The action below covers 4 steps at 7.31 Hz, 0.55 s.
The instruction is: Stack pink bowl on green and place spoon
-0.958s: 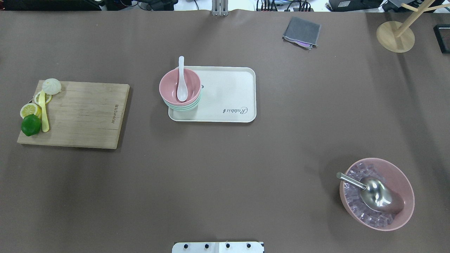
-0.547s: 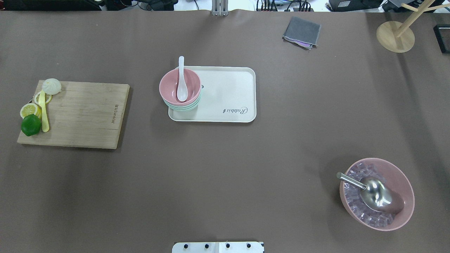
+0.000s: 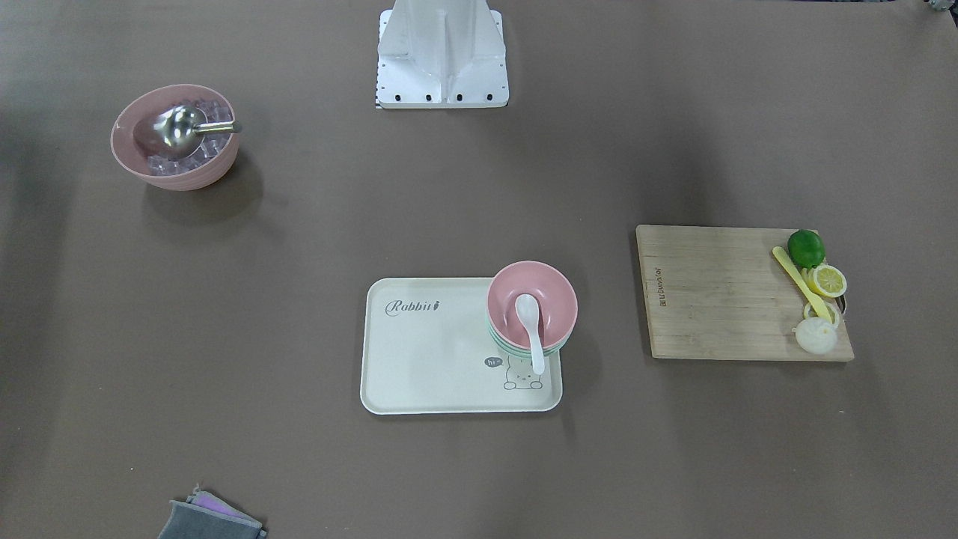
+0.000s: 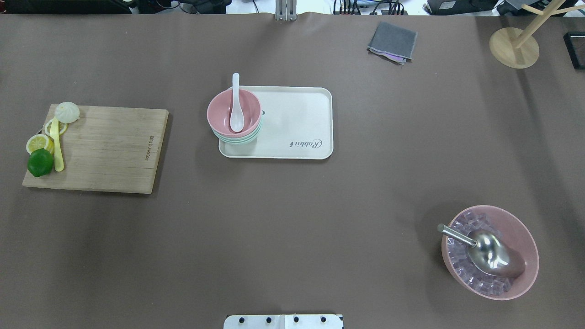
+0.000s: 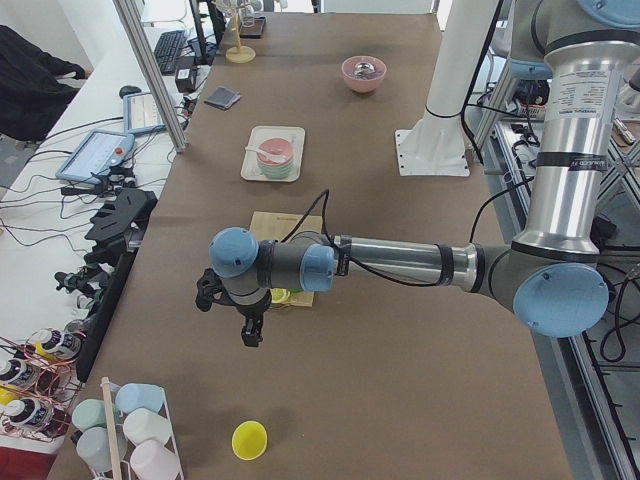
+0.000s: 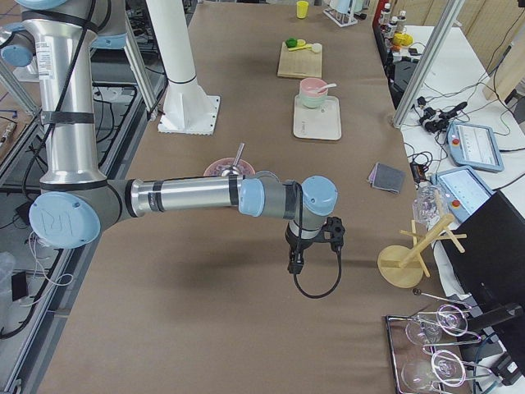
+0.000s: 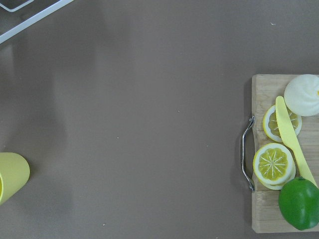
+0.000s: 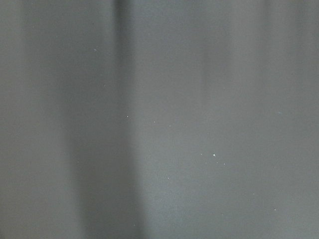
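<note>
Spoon (image 4: pixel 236 106) in pink bowl (image 4: pixel 219 114) atop green bowl (image 4: pixel 235 141) — left fingers (image 5: pixel 250 333), right fingers (image 6: pixel 294 264): cannot tell.

pink bowl (image 4: pixel 221 113): upright, topmost of the stack, sat at the cream tray's (image 4: pixel 297 116) end toward the robot's left | green bowl (image 4: pixel 238 140): pale green, upright beneath the pink one, only rim bands showed | spoon (image 4: pixel 236 103): white, scoop lay inside the pink bowl, handle leaned on its rim, pointing beyond the tray's far edge
</note>
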Motion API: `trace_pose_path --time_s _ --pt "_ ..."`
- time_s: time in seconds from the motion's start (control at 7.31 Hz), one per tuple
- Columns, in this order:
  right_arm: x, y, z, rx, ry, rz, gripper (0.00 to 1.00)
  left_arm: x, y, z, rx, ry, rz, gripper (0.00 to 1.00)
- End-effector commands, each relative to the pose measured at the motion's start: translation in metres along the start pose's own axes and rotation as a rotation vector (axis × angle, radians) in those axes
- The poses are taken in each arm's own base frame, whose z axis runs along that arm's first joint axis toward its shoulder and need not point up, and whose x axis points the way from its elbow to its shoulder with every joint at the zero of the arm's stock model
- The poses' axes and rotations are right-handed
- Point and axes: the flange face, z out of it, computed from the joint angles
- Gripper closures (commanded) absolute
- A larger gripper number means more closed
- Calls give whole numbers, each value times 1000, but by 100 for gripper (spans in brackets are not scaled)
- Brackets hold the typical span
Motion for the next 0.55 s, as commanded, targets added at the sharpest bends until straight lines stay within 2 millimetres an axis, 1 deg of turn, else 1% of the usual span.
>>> trace_pose_path --time_s 0.0,0.41 --pt "-2 -1 -2 4 0 -5 0 1 -2 -1 2 0 2 1" --pt "-2 -1 -2 4 0 -3 0 3 -4 -2 3 0 4 1"
